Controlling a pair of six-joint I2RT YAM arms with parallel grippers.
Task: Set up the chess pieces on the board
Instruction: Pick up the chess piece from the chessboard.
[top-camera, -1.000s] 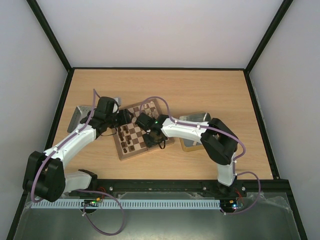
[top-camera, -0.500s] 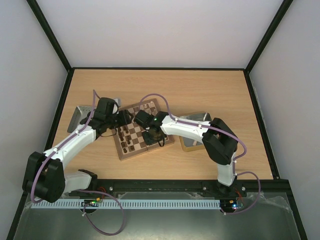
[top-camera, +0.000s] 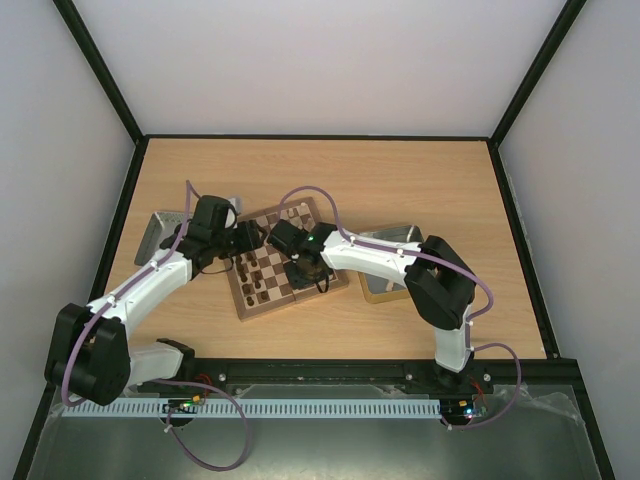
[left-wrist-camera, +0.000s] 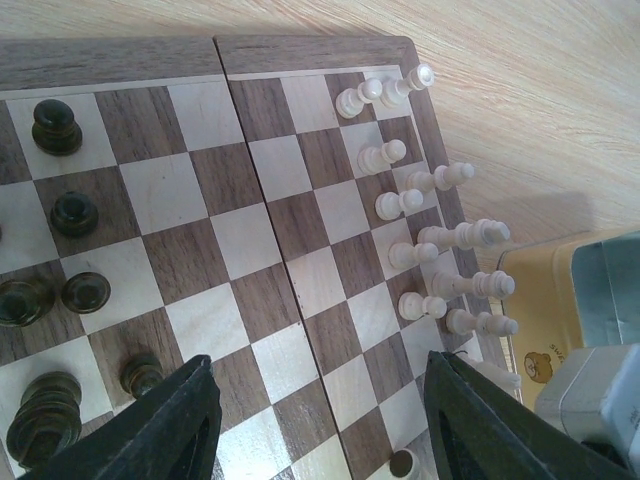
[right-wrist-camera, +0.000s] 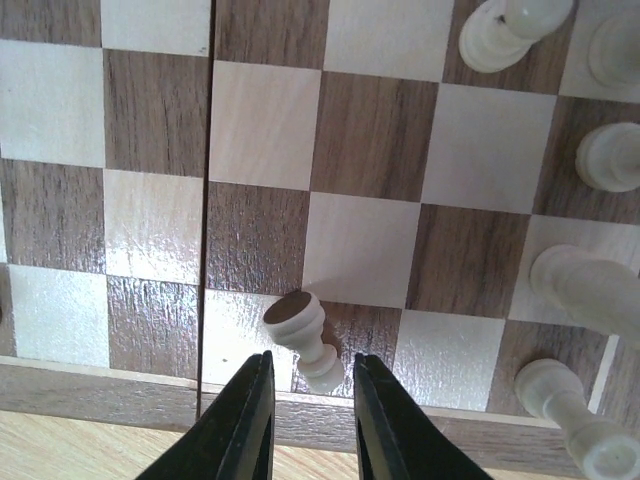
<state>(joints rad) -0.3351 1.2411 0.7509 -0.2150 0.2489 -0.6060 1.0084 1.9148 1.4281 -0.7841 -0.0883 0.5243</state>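
left gripper (left-wrist-camera: 318, 405) hovers over the board (left-wrist-camera: 120, 52), fingers wide apart with nothing between them. below it, dark pieces (left-wrist-camera: 55, 125) stand loosely on the squares at the left edge of its view, and pale pieces (left-wrist-camera: 440, 240) lean in two rough rows along the right edge.

seen from above, the board lies skewed on the table between the two arms, with the right arm reaching across it.

right gripper (right-wrist-camera: 312, 385) sits low over the board's near edge. its fingers have just parted a little from a closed grip. a pale pawn (right-wrist-camera: 297, 322) lies tipped on its side just ahead of them, base turned up toward the camera, head in the gap between the fingertips. whether a finger touches it cannot be told.

the pawn looks released but not upright, so this placement probably needs redoing: regrip, stand it up, then go on to the remaining pieces.
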